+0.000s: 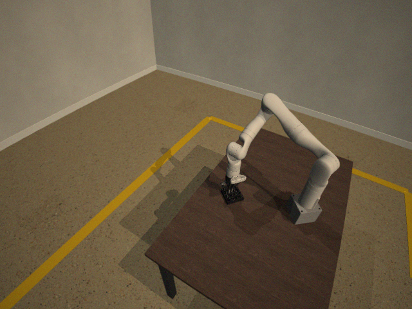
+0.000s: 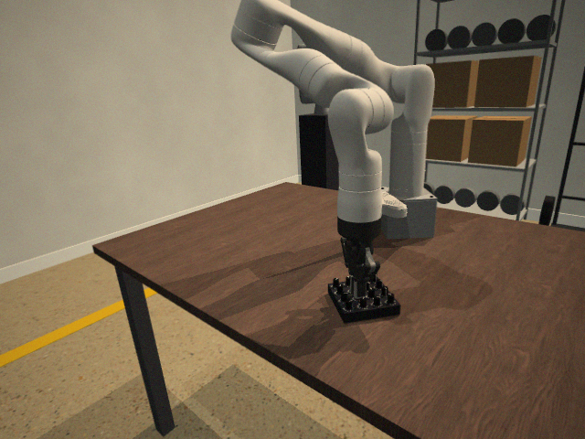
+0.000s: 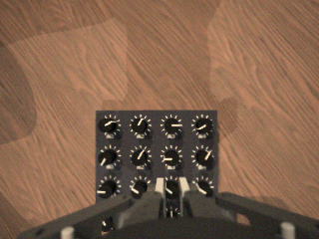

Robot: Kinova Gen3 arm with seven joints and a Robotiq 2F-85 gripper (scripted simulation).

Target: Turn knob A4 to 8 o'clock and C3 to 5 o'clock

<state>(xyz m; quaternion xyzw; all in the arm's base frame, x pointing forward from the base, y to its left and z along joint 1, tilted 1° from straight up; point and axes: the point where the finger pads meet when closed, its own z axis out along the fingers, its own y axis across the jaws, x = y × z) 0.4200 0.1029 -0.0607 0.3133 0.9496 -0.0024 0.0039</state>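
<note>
The black knob box (image 3: 157, 154) stands flat on the dark wooden table, and also shows in the top and exterior views (image 1: 232, 194) (image 2: 364, 300). In the wrist view three rows of knobs are visible, and the nearest row is hidden under my gripper. My gripper (image 3: 171, 189) points straight down and is shut on knob C3 (image 3: 170, 189), the third knob of the third row, with one finger on each side. Its white line is visible between the fingers. Knob A4 (image 3: 201, 126) at the far right corner has its line pointing down-left, near 8 o'clock.
The arm's grey base (image 1: 305, 212) is bolted on the table to the right of the box. The table's left edge (image 2: 212, 326) runs close to the box. Shelves with cardboard boxes (image 2: 482, 108) stand behind the table.
</note>
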